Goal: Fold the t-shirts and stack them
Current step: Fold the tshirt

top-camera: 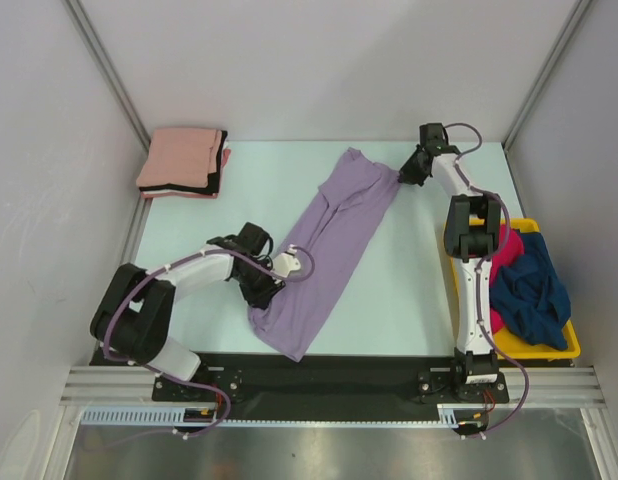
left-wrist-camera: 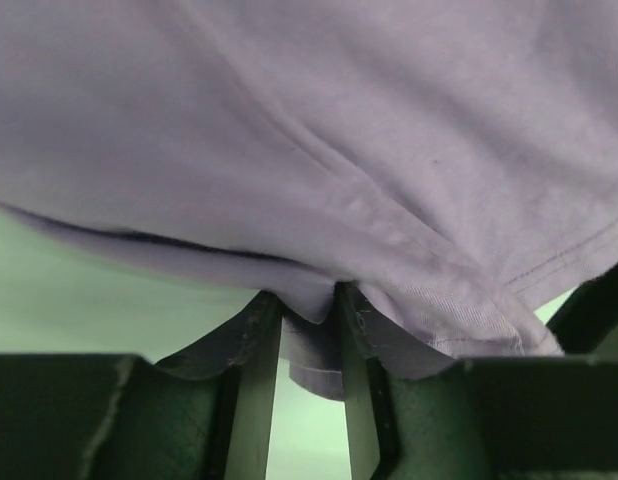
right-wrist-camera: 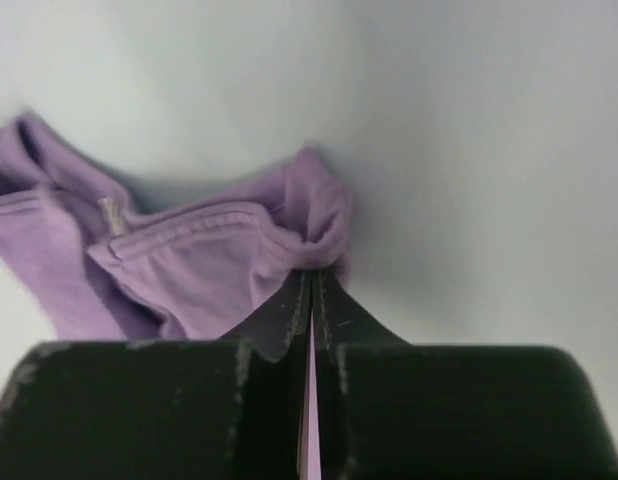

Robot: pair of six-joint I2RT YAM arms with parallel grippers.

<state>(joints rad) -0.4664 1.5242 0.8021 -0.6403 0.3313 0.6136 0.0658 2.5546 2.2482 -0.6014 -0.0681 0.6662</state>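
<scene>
Lavender t-shirt (top-camera: 329,255): lies as a long narrow band across the table (top-camera: 409,290), running slantwise between the two claws. Its far end is at the right gripper (top-camera: 404,172) and its near end is at the left gripper (top-camera: 272,283).

Right gripper, wrist view (right-wrist-camera: 311,275): fingers pressed together on a bunched edge of the lavender cloth. A sliver of purple shows in the seam between them. A stitched hem lies just left of the fingertips.

Left gripper, wrist view (left-wrist-camera: 309,300): fingers closing on a fold of the same shirt. The cloth fills the view beyond the fingertips.

Folded stack: salmon pink t-shirt (top-camera: 179,158) on top with a black t-shirt (top-camera: 217,178) beneath. It sits well beyond the left gripper and to its left.

Yellow bin (top-camera: 549,350): sits nearer than the right gripper and to its right, and holds a red t-shirt (top-camera: 509,250) and a dark blue t-shirt (top-camera: 534,290) crumpled together.
</scene>
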